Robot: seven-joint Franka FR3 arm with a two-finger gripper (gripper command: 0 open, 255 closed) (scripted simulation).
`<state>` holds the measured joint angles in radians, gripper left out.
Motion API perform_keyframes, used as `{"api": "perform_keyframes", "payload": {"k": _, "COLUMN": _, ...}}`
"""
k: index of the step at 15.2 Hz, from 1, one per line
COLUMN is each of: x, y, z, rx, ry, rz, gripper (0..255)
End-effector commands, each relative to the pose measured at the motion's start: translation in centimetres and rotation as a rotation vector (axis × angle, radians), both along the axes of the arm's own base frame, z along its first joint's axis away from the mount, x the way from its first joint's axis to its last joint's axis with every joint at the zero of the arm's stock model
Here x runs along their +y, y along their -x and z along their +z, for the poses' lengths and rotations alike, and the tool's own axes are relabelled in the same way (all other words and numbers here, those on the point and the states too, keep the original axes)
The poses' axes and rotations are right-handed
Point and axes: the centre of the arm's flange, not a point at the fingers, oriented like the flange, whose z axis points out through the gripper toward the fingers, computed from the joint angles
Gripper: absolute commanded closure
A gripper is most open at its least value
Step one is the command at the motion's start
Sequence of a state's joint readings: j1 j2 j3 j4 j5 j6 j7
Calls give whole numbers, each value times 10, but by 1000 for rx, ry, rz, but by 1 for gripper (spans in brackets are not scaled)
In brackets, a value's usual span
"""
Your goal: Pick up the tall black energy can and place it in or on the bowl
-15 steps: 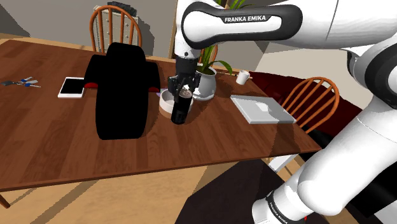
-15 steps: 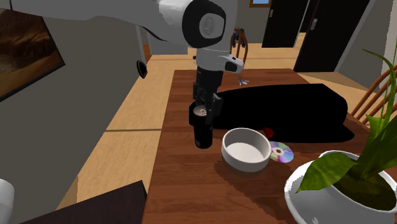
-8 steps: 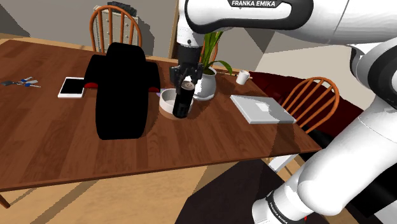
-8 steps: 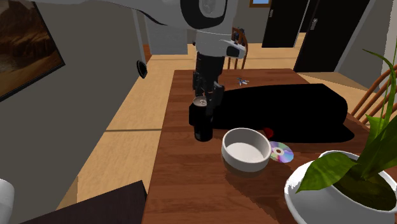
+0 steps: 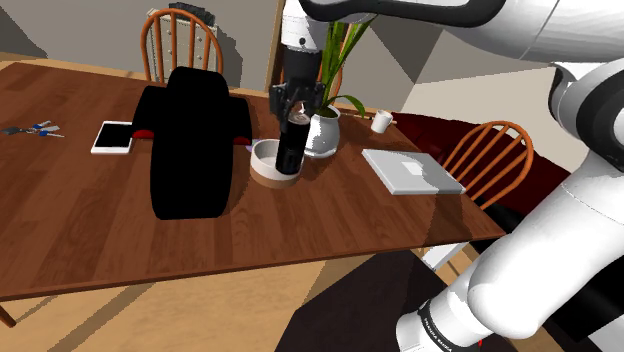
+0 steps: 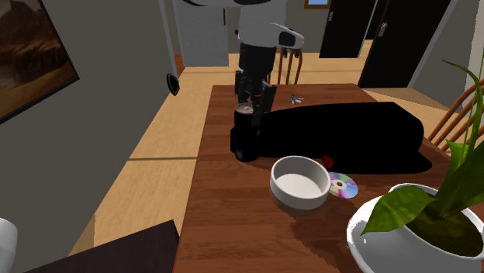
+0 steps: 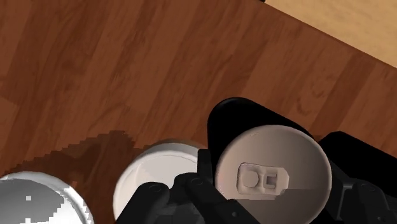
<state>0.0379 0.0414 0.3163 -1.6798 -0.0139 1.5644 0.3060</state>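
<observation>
the black gripper [image 6: 252,99] is clamped on the tall black can [image 6: 245,139] near its top; in the wrist view its fingers [image 7: 205,167] press against either side of the can's pale lid, so the grasp looks made. the can hangs upright, and judging from the second exterior view its base seems to be just clear of the wooden table [image 6: 225,209] (the shadowing there makes the gap hard to confirm). it is near the white bowl [image 6: 299,200] but not over it: in the second exterior view it sits to the bowl's left, in front of a large black shape [image 6: 349,136] lying on the table. the shoulder view overlaps the two, which i take to be the camera's angle only.

so the step in hand reads as the lift, with the carry not yet done. the next move calls for a sideways shift until the can is over the bowl's opening, then a straight descent and release. the can is tall and the bowl shallow, so it could tip if it lands on the rim or is let go early
</observation>
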Motion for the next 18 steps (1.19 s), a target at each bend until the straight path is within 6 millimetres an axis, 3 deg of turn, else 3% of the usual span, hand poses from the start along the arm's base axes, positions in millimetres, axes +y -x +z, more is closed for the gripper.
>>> {"api": "perform_keyframes", "payload": {"k": 1, "x": -1, "y": 1, "z": 6, "rx": 0, "ry": 0, "rz": 0, "gripper": 255}}
{"api": "perform_keyframes", "payload": {"k": 13, "x": -81, "y": -134, "z": 54, "rx": 0, "ry": 0, "rz": 0, "gripper": 255}}
{"api": "perform_keyframes", "payload": {"k": 18, "x": -81, "y": -134, "z": 28, "rx": 0, "ry": 0, "rz": 0, "gripper": 255}}
